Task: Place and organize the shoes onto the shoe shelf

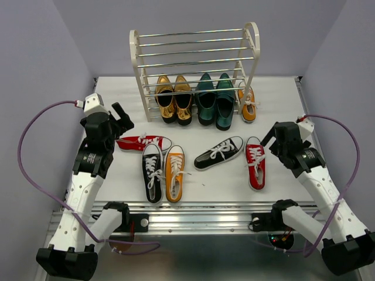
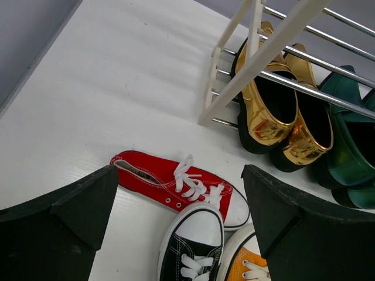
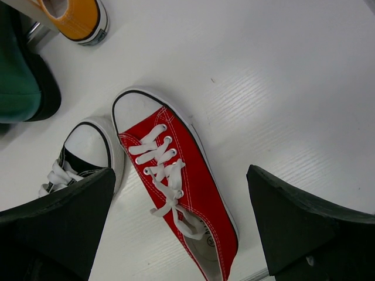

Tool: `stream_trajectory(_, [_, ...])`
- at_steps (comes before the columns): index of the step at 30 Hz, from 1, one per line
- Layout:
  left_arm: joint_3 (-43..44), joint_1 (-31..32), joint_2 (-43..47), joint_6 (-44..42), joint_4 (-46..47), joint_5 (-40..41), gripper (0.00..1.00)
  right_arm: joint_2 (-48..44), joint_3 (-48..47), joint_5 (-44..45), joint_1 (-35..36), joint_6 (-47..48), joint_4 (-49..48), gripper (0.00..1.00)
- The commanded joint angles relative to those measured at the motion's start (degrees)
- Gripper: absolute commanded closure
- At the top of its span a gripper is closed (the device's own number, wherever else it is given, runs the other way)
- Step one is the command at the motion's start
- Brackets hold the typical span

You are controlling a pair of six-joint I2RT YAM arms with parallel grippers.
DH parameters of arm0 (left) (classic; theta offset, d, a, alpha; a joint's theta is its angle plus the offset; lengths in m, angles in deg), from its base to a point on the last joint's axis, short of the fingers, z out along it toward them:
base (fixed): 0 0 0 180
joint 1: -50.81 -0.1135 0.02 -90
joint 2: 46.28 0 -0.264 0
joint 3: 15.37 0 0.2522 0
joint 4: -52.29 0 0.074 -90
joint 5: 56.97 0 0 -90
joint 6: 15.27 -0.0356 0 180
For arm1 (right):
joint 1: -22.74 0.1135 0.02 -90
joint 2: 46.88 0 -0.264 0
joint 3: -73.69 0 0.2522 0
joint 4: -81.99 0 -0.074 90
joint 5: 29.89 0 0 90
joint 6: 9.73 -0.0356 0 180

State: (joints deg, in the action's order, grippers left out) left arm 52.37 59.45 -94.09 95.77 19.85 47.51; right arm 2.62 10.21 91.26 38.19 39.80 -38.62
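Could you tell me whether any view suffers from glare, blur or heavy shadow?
Top external: evenly lit, sharp, only faint shadows by the shoe shelf. Left wrist: specular glare on the gold shoes. Right wrist: the red sneaker is crisp.

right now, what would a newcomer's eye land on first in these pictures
The glossy gold pair and green pair gleam at the bottom of the white shelf at the table's far edge, an orange sneaker at its right end. In front, five sneakers lie loose: a red one crosswise at left, a black one and orange one side by side, a second black and second red to the right.
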Motion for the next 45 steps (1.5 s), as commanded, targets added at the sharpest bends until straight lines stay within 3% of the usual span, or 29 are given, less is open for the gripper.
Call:
stream_trajectory(1, [0.87,0.23,-0.35,1.02,0.57,0.90,0.01,1.91,1.37,-3.47,0.03,-3.64,-1.07,0.00])
stream_trajectory(10, [0.61,0.23,-0.97,0.94,0.57,-0.15,0.01,6.14,5.23,-14.28,0.03,-2.86,-4.40,0.00])
stream_trajectory(17, [-0.71,0.23,-1.14,1.02,1.01,-2.09,0.01,2.10,12.00,-16.92,0.03,-9.98,-4.76,0.00])
stream_trajectory(25, [-0.27,0.23,-2.20,0.58,0.92,-3.23,0.01,0.60,11.83,-16.22,0.03,-15.16,3.66,0.00])
stream_trajectory(30, [-1.41,0.23,-2.11,0.85,1.54,-4.02,0.01,0.25,14.20,-17.53,0.03,-19.11,3.60,0.01])
stream_trajectory(36, [-2.03,0.23,-1.94,0.85,1.27,-4.64,0.01,-0.19,16.05,-17.01,0.03,-22.73,3.33,0.06])
stream_trajectory(40, [-2.56,0.23,-1.85,0.32,1.27,-4.20,0.01,-2.55,17.98,-17.35,0.03,-23.77,3.33,0.18])
stream_trajectory(45, [-3.09,0.23,-2.37,0.41,1.63,-4.46,0.01,-4.49,19.57,-17.80,0.03,-24.31,2.89,0.24])
